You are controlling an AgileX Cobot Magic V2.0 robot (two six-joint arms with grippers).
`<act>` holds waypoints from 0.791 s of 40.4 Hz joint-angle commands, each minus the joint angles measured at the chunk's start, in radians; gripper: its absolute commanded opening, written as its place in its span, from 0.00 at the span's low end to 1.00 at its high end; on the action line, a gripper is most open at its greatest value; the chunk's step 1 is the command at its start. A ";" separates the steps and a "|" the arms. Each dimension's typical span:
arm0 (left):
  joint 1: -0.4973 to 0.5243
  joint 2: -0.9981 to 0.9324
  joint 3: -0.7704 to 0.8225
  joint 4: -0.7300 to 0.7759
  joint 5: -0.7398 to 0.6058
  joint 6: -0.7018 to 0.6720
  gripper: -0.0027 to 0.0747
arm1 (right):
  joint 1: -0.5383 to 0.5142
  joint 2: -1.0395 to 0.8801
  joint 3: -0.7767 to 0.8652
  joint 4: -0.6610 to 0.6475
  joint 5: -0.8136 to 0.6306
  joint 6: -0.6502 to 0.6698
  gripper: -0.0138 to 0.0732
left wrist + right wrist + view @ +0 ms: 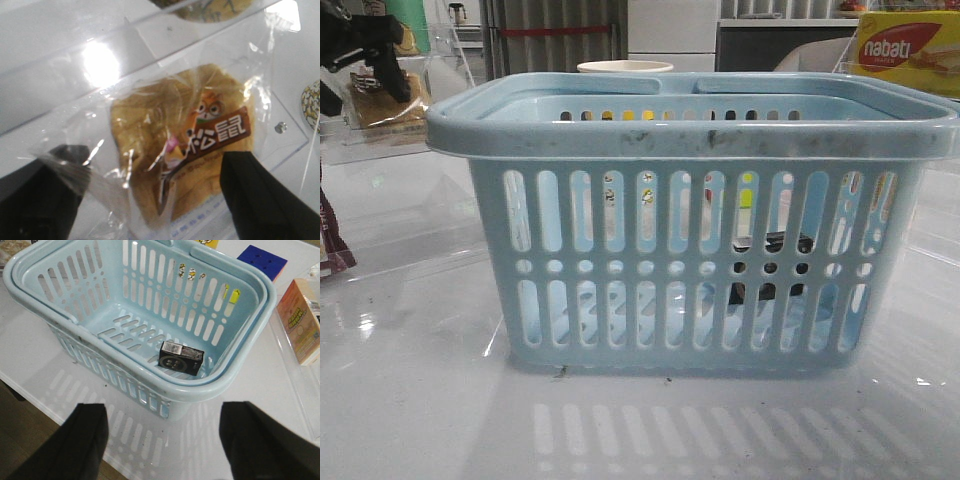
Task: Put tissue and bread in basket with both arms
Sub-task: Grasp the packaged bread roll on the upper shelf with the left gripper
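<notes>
Front view first: your left gripper [365, 55] hangs off to the basket's [690, 135] left with the bread [388, 108] just beneath it. Through the basket's slots you can make out a dark block low inside.

Left wrist view: the bread [180, 145] in its clear wrapper sits between the two black fingers [260, 200], which stand wide on either side of it. Whether they have begun to pinch the wrapper you cannot tell.

Right wrist view: your right gripper [162, 440] is spread wide and empty, above and outside the basket [30, 280]. The tissue [181, 358] lies on the basket floor ahead of it.

Judged from this, the tissue half is done; the bread is left to lift and carry over.
</notes>
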 commanded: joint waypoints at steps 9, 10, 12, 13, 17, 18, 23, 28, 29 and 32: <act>0.000 -0.045 -0.042 -0.063 -0.065 0.019 0.54 | 0.001 0.000 -0.025 0.001 -0.065 -0.009 0.81; 0.000 -0.045 -0.042 -0.063 -0.065 0.019 0.50 | 0.001 0.000 -0.025 0.001 -0.065 -0.009 0.81; 0.000 -0.045 -0.042 -0.063 -0.058 0.019 0.42 | 0.001 0.000 -0.025 0.001 -0.065 -0.009 0.81; 0.000 -0.045 -0.042 -0.063 -0.056 0.019 0.39 | 0.001 0.000 -0.025 0.001 -0.065 -0.009 0.81; 0.000 -0.045 -0.054 -0.063 -0.024 0.019 0.25 | 0.001 0.000 -0.025 0.001 -0.065 -0.009 0.81; 0.000 -0.045 -0.057 -0.063 -0.016 0.019 0.21 | 0.001 0.000 -0.025 0.001 -0.065 -0.009 0.81; -0.002 -0.062 -0.083 -0.063 0.054 0.021 0.16 | 0.001 0.000 -0.025 0.001 -0.065 -0.009 0.81; -0.006 -0.101 -0.110 -0.063 0.127 0.030 0.15 | 0.001 0.000 -0.025 0.001 -0.064 -0.009 0.81; -0.008 -0.109 -0.113 -0.063 0.135 0.036 0.15 | 0.001 0.000 -0.025 0.001 -0.064 -0.009 0.81; -0.017 -0.136 -0.133 -0.063 0.163 0.056 0.15 | 0.001 0.000 -0.025 0.001 -0.064 -0.009 0.81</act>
